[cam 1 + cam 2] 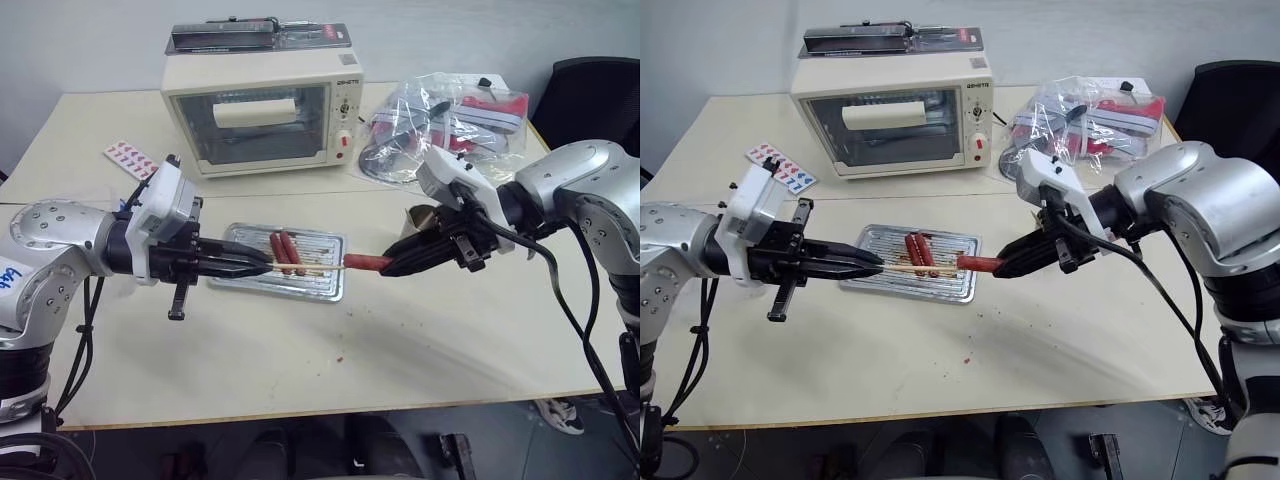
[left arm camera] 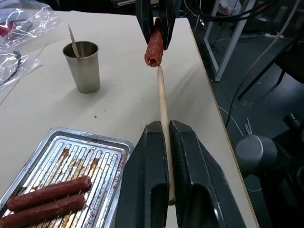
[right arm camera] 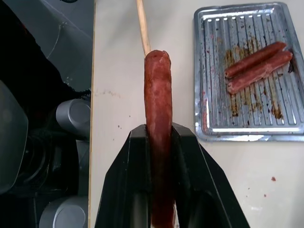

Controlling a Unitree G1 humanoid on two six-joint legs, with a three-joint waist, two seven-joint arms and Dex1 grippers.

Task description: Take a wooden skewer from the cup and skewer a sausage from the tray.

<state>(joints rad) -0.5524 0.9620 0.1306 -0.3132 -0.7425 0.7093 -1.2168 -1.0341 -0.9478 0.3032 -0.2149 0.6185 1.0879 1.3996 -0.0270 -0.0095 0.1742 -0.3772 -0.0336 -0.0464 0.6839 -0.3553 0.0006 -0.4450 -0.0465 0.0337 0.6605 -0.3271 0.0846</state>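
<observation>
A pale wooden skewer [image 2: 164, 118], a glossy reddish sausage [image 3: 158, 123], a ribbed, stained silver metal tray [image 3: 209, 71], a brushed metal cup [image 2: 83, 66], matt black plastic fingers [image 2: 192, 175], a smooth cream surface [image 1: 300, 350].

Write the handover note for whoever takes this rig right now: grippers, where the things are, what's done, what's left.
Left gripper: shut on the wooden skewer, held level above the tray.
Right gripper: shut on the sausage, facing the skewer's tip.
Two more sausages lie in the tray. The cup stands on the table with another stick in it.
Done: skewer taken, sausage lifted, tip at the sausage's end.
Left: push the skewer through lengthwise.
</observation>
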